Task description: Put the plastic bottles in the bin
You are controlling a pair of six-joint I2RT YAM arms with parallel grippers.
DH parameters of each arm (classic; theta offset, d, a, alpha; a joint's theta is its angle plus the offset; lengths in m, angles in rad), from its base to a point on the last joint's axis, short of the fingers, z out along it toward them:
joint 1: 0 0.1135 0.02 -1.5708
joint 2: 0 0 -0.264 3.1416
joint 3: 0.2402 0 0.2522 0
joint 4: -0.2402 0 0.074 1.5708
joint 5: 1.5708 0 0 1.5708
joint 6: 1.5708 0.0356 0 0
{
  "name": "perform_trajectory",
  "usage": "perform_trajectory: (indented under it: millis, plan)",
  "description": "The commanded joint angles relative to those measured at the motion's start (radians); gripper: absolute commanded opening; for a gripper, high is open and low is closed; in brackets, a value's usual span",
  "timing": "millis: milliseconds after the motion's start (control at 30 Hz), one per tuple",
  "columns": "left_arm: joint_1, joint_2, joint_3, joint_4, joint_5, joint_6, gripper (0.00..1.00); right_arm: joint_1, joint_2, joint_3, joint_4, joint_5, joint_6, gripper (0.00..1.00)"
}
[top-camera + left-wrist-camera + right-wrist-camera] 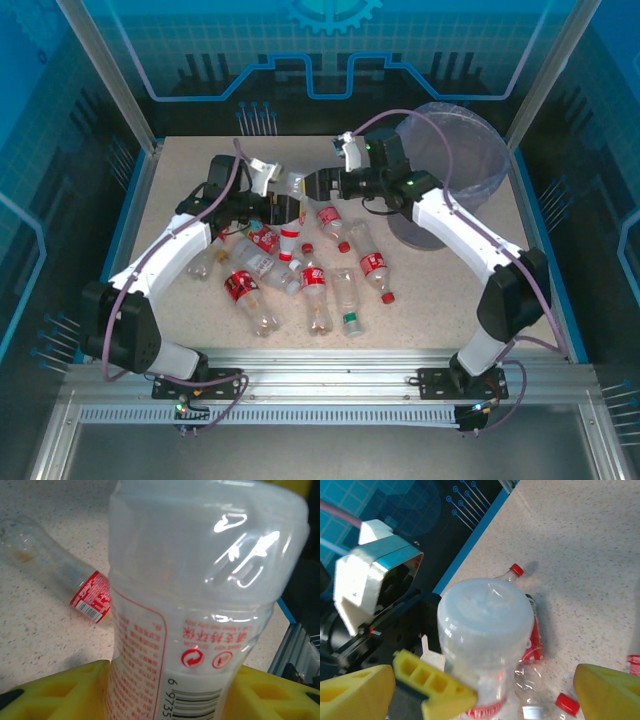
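One white bottle (200, 580) pinched aloft, the bin (470, 150) at the table's (450, 310) far right corner.
The left gripper (170, 690) pinches the white bottle between its two yellow fingers, over the table's far middle. The right gripper (482, 690) faces that bottle's base with its jaws spread wide to either side, gripping nothing. About nine more bottles (313, 285) lie on their sides in a loose cluster mid-table, mostly red-labelled, one with a green cap. The one bin stands apart from them, behind the right arm.
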Motion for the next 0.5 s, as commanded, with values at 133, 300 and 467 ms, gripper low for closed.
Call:
perform_trajectory:
  millis: [133,300,467]
  plan:
    - [-0.037,0.031,-0.001,0.084,0.045,-0.021,0.56,0.020,0.081,0.083,0.051,-0.030,0.027,0.91]
    - [-0.041,0.040,0.007,0.108,0.052,-0.038,0.56,0.019,0.092,0.079,0.048,-0.019,0.023,0.75]
    - [-0.046,0.041,0.015,0.111,0.070,-0.039,0.56,0.011,0.090,0.069,0.049,-0.011,0.016,0.62]
